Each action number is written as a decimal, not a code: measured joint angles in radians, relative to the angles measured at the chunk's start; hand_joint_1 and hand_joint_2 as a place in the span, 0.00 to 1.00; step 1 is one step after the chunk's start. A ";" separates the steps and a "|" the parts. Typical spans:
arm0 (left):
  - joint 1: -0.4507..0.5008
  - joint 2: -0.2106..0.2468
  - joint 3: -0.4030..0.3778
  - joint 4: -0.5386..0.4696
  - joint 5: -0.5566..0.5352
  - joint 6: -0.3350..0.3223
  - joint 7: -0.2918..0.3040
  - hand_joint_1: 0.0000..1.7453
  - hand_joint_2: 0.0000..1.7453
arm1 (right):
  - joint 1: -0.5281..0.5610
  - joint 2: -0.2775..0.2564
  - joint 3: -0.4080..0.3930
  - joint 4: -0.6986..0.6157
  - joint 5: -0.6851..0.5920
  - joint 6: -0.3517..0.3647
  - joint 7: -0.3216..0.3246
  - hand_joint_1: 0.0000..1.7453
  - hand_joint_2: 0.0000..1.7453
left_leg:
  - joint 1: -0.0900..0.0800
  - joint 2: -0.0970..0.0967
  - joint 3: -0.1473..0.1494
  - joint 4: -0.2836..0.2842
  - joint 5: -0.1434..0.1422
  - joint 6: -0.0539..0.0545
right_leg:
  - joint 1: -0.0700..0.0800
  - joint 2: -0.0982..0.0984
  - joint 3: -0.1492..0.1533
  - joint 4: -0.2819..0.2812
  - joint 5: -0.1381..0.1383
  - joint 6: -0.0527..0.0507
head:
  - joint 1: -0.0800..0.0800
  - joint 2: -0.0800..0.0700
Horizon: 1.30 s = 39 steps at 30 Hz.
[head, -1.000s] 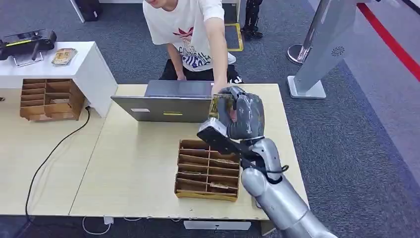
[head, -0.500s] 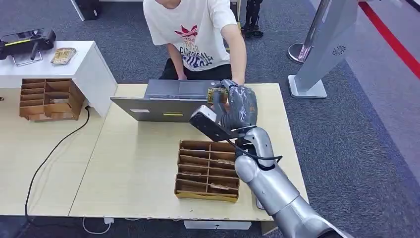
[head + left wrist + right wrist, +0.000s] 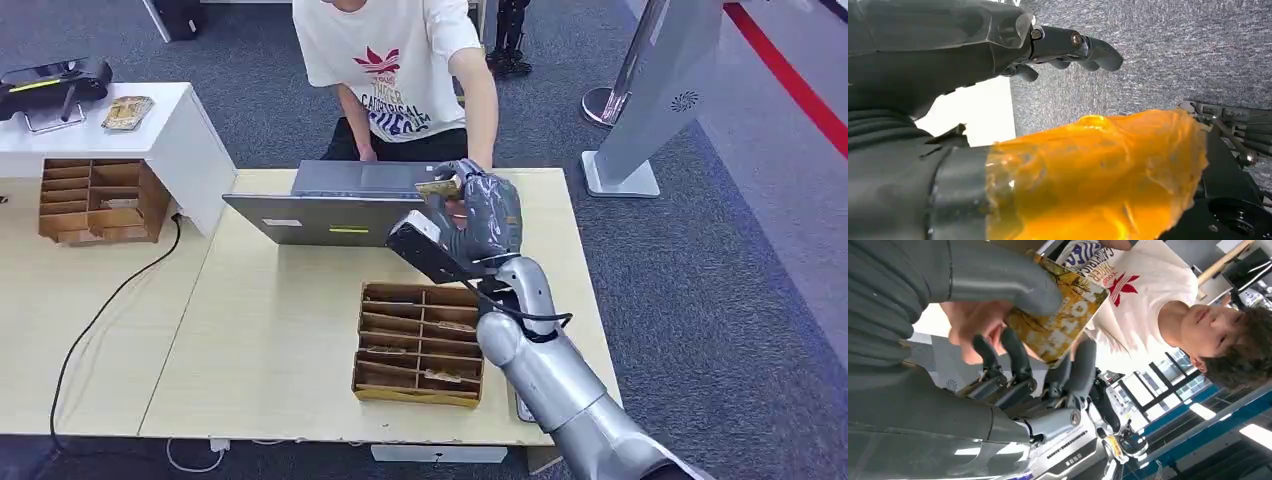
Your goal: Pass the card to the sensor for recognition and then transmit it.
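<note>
My right hand (image 3: 482, 213) is raised over the far edge of the table, beside the open laptop (image 3: 335, 205). It pinches a yellow printed card (image 3: 438, 186) between thumb and fingers. In the right wrist view the card (image 3: 1060, 315) sits under the grey thumb (image 3: 998, 285), and a person's hand (image 3: 973, 325) touches the card from behind. That person (image 3: 400, 60) sits across the table with an arm reaching to my hand. In the left wrist view my left hand (image 3: 998, 75) holds nothing; its fingers (image 3: 1073, 42) stretch out over grey carpet.
A cardboard divider box (image 3: 420, 340) with several slots lies on the wooden table (image 3: 270, 330) just below my right arm. A second divider box (image 3: 95, 200) and a white stand with a black device (image 3: 55, 80) are at the left. A grey kiosk base (image 3: 620, 175) stands right.
My right hand has moved a little toward the person, carrying the card. The person's hand now meets the card, which lies flatter.
</note>
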 joint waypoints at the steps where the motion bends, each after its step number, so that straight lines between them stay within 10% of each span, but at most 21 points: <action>1: 0.000 0.000 0.000 0.000 0.000 0.000 0.000 0.00 0.00 | 0.000 0.000 -0.001 0.000 -0.002 -0.001 0.000 0.00 1.00 | 0.000 0.000 0.000 0.000 0.000 0.000 | 0.000 0.000 0.000 0.000 0.000 0.000 | 0.000 0.000; 22: 0.002 0.000 0.000 0.000 0.010 -0.001 -0.009 0.00 0.00 | 0.021 0.001 -0.021 -0.047 -0.048 -0.022 -0.031 0.00 1.00 | 0.000 0.000 0.000 0.000 0.000 0.000 | 0.000 0.000 0.000 0.000 0.000 0.000 | 0.000 0.000; 39: 0.030 0.000 0.028 0.000 0.068 0.000 -0.050 0.00 0.00 | 0.284 -0.023 -0.045 -0.439 -0.298 -0.037 -0.176 0.00 1.00 | 0.000 0.000 -0.001 0.000 -0.001 0.001 | 0.000 0.000 -0.001 -0.001 -0.001 0.000 | 0.000 0.000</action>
